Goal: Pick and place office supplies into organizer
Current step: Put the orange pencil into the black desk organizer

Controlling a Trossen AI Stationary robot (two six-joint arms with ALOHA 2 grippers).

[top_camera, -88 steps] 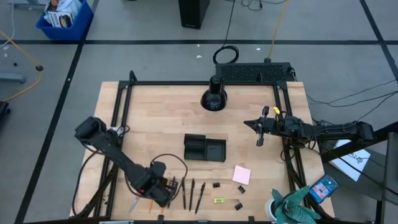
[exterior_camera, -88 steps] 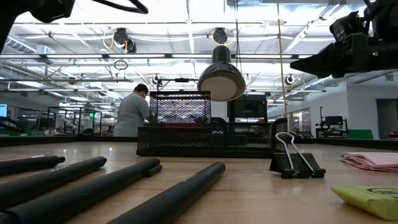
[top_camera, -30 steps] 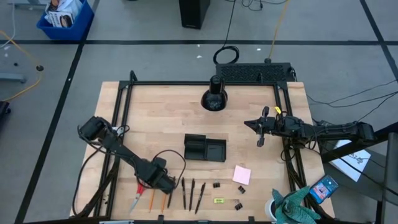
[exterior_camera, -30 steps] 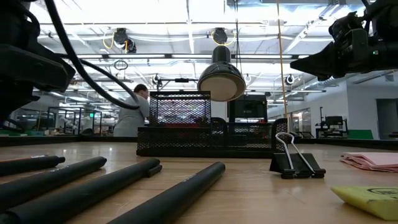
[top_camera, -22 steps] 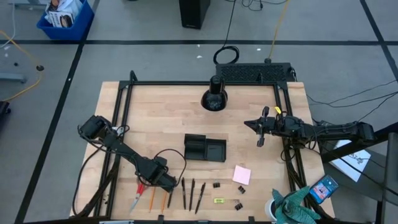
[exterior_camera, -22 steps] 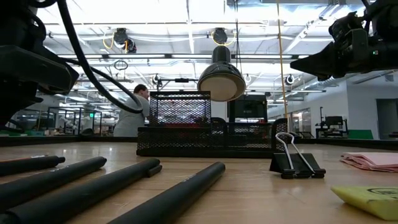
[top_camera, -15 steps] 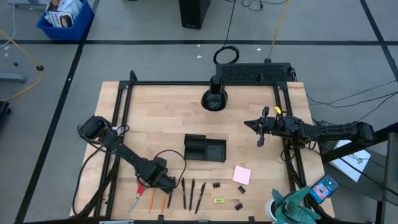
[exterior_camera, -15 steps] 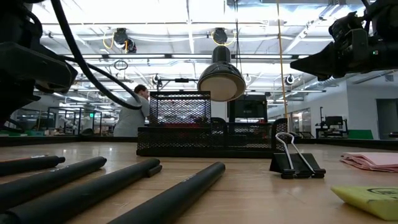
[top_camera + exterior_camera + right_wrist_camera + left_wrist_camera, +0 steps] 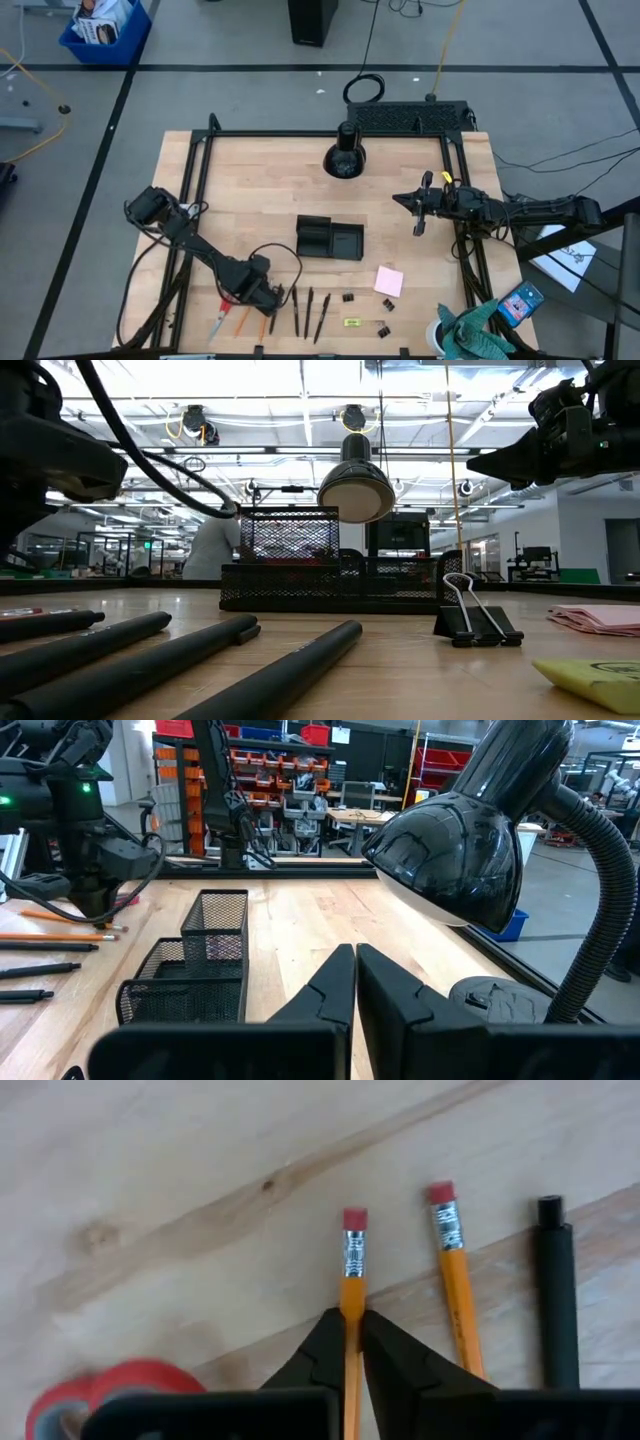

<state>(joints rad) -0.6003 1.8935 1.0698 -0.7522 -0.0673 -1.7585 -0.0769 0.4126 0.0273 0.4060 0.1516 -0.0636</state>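
The left gripper (image 9: 352,1342) sits low over the near left part of the pale wooden table (image 9: 260,200), its 2 dark tapered fingers (image 9: 325,1352) pinching the shaft of an orange pencil (image 9: 351,1295) with a silver ferrule and pink eraser. A second orange pencil (image 9: 452,1270) of the same make lies just beside it, flat on the grain, and a matte black pen (image 9: 556,1295) lies next to that one. The round red handles of the scissors (image 9: 120,1385) show on the other side of the held pencil. From above, the gripper (image 9: 262,297) covers the pencils' upper ends, with the scissors (image 9: 222,318) on one side and 4 dark pens (image 9: 309,313) on the other.

The organizer (image 9: 328,239), a low black wire-mesh tray of rectangular compartments, stands near the table's middle, well apart from the pencil. A pink square sticky-note pad (image 9: 389,281), small black binder clips (image 9: 349,297) and a small yellow-green piece (image 9: 352,322) lie between it and the near edge.

The right gripper (image 9: 355,982) hangs above the right side of the table, fingers pressed together on nothing, facing a glossy black domed desk lamp (image 9: 470,850) with a ribbed gooseneck
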